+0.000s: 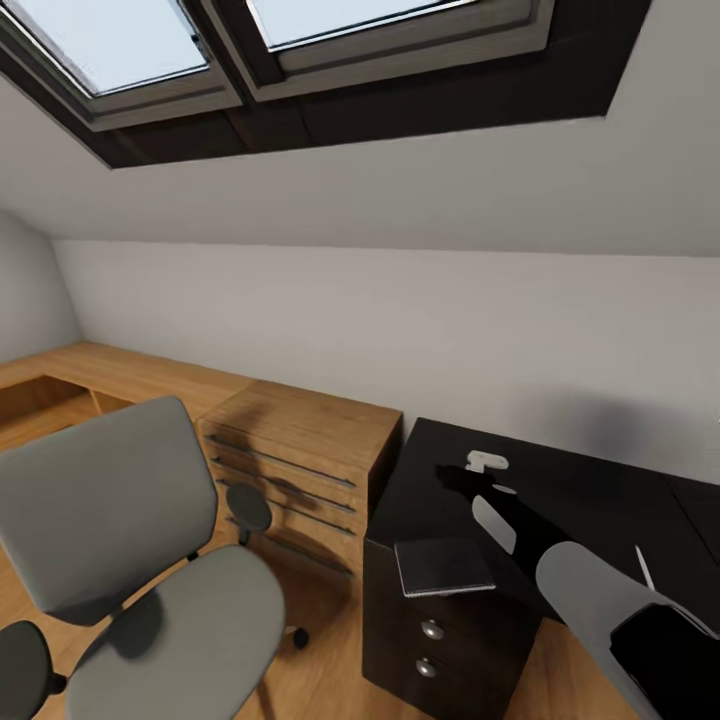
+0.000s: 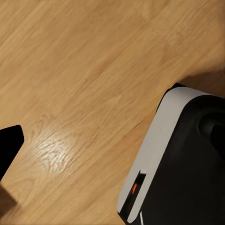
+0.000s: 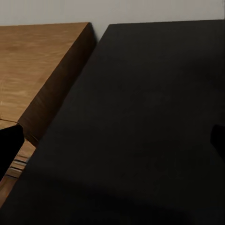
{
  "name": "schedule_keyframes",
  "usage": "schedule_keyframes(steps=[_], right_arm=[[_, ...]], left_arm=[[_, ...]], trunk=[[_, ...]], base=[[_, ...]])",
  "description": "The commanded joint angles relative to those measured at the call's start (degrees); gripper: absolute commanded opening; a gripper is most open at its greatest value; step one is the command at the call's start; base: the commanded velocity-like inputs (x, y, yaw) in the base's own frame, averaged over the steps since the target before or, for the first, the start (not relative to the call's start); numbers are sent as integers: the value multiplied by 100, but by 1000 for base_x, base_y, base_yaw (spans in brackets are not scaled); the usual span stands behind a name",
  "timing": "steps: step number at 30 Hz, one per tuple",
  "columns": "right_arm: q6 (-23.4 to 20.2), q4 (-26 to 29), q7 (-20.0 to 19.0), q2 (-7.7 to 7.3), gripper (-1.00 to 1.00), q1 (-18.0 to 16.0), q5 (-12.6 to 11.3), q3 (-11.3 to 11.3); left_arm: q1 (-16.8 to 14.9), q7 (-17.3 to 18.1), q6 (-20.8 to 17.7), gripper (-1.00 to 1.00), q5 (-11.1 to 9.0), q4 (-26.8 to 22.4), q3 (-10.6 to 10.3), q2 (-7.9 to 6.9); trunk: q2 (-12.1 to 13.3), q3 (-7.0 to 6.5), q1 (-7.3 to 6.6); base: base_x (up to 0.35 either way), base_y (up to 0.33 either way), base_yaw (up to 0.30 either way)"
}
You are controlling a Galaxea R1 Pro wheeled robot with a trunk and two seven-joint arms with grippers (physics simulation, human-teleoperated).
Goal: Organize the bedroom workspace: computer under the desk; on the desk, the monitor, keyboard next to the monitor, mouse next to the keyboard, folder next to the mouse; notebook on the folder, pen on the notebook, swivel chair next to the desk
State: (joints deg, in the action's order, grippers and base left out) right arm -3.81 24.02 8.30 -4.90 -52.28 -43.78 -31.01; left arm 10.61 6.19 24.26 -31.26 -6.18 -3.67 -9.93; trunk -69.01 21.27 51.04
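Right gripper [image 1: 487, 462] sits lower centre-right over the matte black-topped desk [image 1: 600, 490]; fingertips spread in the wrist view, holding nothing. Can't tell on the left one. Thin grey notebook [image 1: 444, 566] overhangs the desk's front corner, so a nudge from the arm could probably tip it off. Skinny white pen [image 1: 644, 567] lower right, grey fabric swivel chair [image 1: 120, 540] lower left.

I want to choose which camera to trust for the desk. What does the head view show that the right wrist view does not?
The head view adds the swivel chair, the skylights, and the notebook and pen lying on the desk. The right wrist view adds a close look along the open right gripper. Both share the desk's black top, the wood cabinet beside it and the pale wall.
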Motion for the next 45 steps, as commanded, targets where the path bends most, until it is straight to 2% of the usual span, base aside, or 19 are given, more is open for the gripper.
schedule_keyframes(steps=[1,4,13,38,45], right_arm=[[-24,15,50,13,100,-3,-36,-45],[-24,9,49,70,100,-2,-35,-34],[-24,3,49,99,100,1,-34,-28],[-24,-93,39,129,100,7,-30,-37],[-19,-97,33,136,100,14,-30,-37]], left_arm=[[2,22,9,100,-61,-12,-37,-2],[2,27,9,100,-63,-86,-37,7],[2,25,9,100,-57,-162,-38,81],[2,24,14,100,-60,-164,-37,71],[2,30,17,100,-58,-164,-37,71]], trunk=[[-4,3,0],[-4,-1,0],[-4,-4,0],[-4,-4,0],[-4,-4,0]], base=[[0,0,-27],[0,0,-16],[0,0,-3],[0,0,0],[-149,0,0]])
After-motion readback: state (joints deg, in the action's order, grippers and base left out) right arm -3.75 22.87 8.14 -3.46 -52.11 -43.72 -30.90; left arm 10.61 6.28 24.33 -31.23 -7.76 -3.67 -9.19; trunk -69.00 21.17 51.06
